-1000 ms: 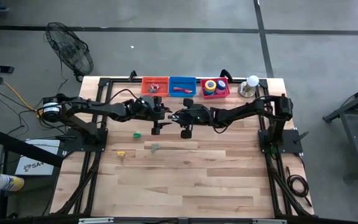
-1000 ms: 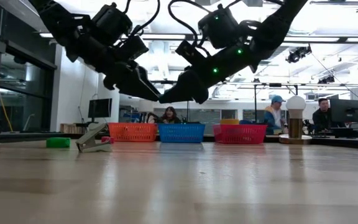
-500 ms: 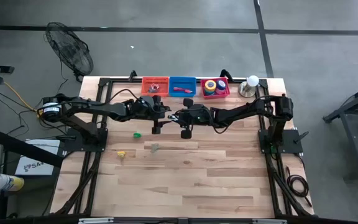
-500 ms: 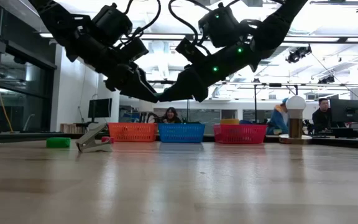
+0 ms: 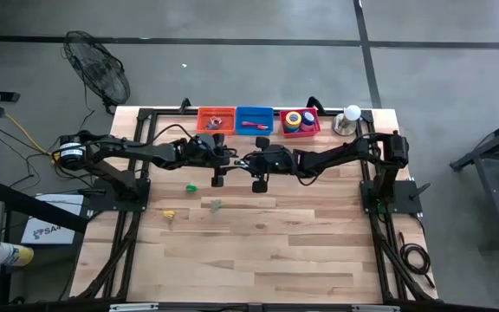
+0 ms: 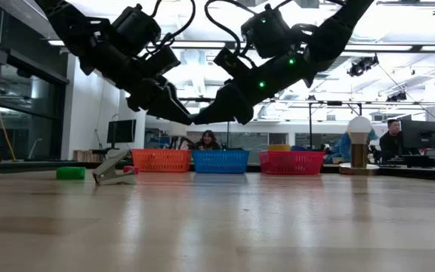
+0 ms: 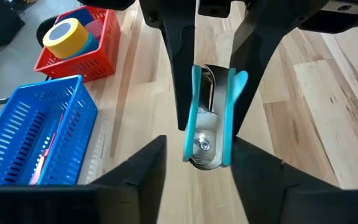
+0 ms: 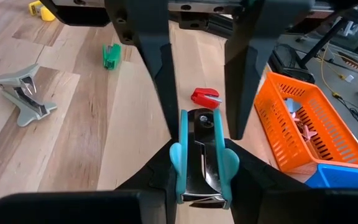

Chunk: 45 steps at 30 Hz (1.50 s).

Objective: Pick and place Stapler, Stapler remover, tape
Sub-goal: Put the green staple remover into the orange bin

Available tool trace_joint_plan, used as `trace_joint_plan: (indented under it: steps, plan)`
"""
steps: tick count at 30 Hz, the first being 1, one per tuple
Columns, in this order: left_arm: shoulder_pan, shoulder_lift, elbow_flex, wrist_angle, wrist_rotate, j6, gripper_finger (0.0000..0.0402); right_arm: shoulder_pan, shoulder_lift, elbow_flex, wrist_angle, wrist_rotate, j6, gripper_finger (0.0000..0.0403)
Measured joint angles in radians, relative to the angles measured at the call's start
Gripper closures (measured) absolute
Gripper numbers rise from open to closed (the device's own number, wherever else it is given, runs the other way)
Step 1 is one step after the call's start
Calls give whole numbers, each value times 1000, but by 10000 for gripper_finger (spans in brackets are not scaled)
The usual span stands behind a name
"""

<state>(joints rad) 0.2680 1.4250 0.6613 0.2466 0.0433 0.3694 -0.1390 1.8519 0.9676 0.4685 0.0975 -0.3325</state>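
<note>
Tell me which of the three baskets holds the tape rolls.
The red basket, rightmost in the high view, holds the tape rolls; the orange basket and blue basket hold none.

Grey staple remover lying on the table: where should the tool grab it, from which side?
Probably from above, closing across the narrow end of the grey staple remover where its two arms join; it lies on its side, splayed in a V, so the open end is wide. The right tool holds a teal remover mid-air, left tool open around it.
</note>
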Motion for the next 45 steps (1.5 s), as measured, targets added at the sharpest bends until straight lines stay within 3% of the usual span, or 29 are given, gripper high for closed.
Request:
trace_joint_plan:
  steps: [5,9,21,28,45]
  plan:
    - [0,0,0,-3,3,20,288,0,0,0,0,1,3,315]
    - [0,0,0,-4,4,22,306,-5,0,0,-2,-12,14,315]
    - [0,0,-2,13,47,9,243,-13,-1,0,-19,-70,42,315]
    - [1,0,0,12,98,-30,239,-13,-1,0,-30,-74,35,315]
    - [0,0,-1,-18,116,-26,238,-12,-1,0,-16,-87,68,315]
